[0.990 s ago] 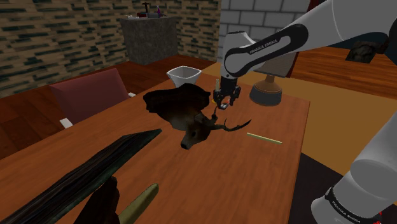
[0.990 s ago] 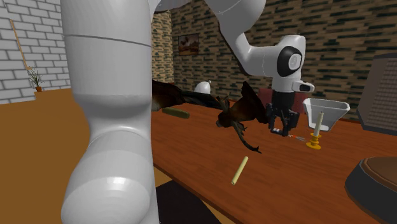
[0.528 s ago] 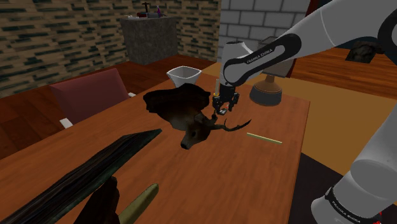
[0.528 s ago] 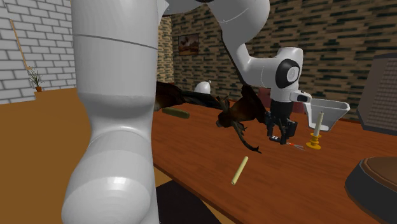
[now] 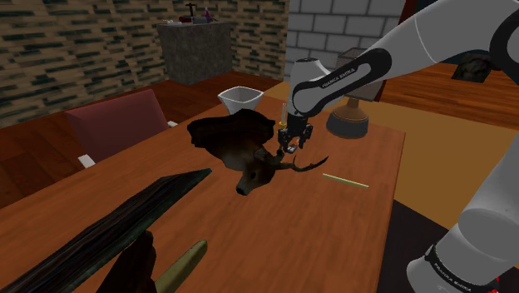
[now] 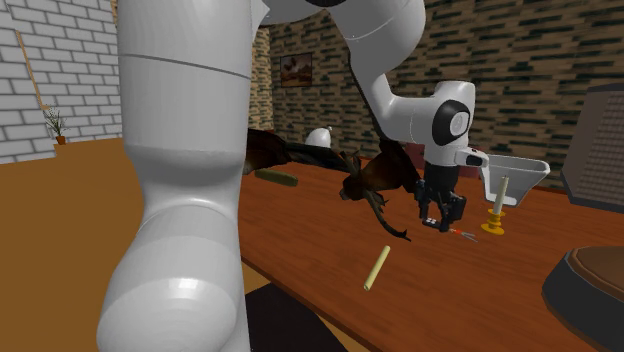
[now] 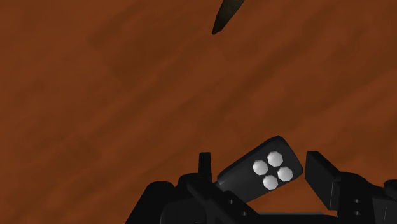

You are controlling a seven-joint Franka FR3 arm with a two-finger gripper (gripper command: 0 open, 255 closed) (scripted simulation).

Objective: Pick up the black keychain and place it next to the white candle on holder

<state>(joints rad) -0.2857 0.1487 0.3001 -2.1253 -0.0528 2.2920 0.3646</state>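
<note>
We see the all-black two-finger tool (image 7: 259, 160) clamped on the black keychain (image 7: 264, 170), a flat fob with four round white buttons. In the wrist view the fob sits slantwise between the two fingers (image 7: 323, 179), one at each of its ends, over the bare reddish-brown wooden desk (image 7: 114, 114). A dark pointed antler tip (image 7: 226, 16) shows on the desk ahead of the tool.

In the second exterior view the tool (image 6: 438, 220) hangs low over the desk (image 6: 430, 290), pointing down. A small red and grey bit of the keychain (image 6: 462, 232) sticks out below it towards the view's right. We cannot tell whether that bit touches the wood. The white candle (image 6: 502, 195) stands upright on a yellow holder just to the view's right of the tool. A white square bowl (image 6: 520, 168) stands behind the candle. The dark brown mounted deer head with antlers (image 6: 375, 175) lies to the view's left of the tool, and a pale green stick (image 6: 376, 267) lies nearer the camera.

In the shoulder view the tool (image 5: 288, 143) is just beside the deer head (image 5: 249, 166), above its antlers, with the candle (image 5: 284, 111) showing as a thin pale stick right behind it. The bowl (image 5: 241, 100) stands beyond, and the stick (image 5: 345, 181) lies towards the view's right.
</note>
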